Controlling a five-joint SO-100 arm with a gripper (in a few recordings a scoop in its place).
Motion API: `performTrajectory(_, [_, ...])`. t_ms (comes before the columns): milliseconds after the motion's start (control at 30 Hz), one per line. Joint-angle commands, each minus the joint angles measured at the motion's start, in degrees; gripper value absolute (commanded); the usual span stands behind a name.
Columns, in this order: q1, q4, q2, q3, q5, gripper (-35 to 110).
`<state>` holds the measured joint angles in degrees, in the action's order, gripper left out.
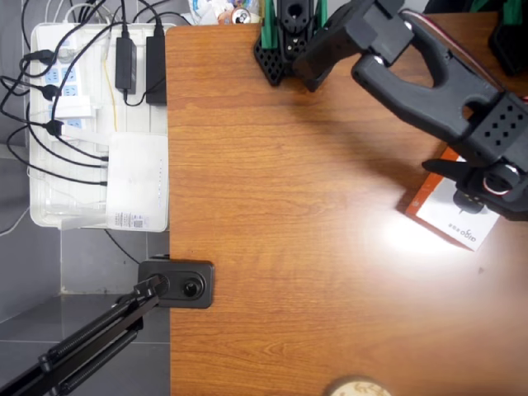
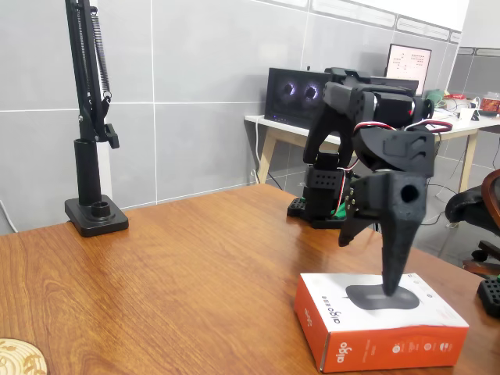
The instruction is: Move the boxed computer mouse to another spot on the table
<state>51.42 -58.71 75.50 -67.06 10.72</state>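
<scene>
The boxed computer mouse (image 1: 454, 221) lies flat near the right edge of the brown wood-grain table (image 1: 289, 206). In the fixed view the box (image 2: 391, 344) shows orange-red sides and a white top with a dark mouse picture. My black gripper (image 2: 367, 266) hangs right over it and is open. One long finger (image 2: 393, 266) points straight down with its tip on the box top, over the printed mouse. The other finger is spread out to the left, above the box. From overhead the gripper (image 1: 462, 177) covers the box's far end.
A white tray (image 1: 49, 219) with power strips, cables and a white router box sits off the table's left edge. A black camera clamp (image 1: 177, 285) grips that edge. My arm's base (image 1: 285, 41) stands at the back. A round cork coaster (image 1: 356, 388) lies at the front edge.
</scene>
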Motion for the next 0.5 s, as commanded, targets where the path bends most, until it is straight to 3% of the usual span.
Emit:
performTrajectory(0, [2.1, -0.4, -0.4, 4.5, -1.1, 86])
performTrajectory(467, [5.8, 2.7, -6.6, 4.7, -1.2, 87])
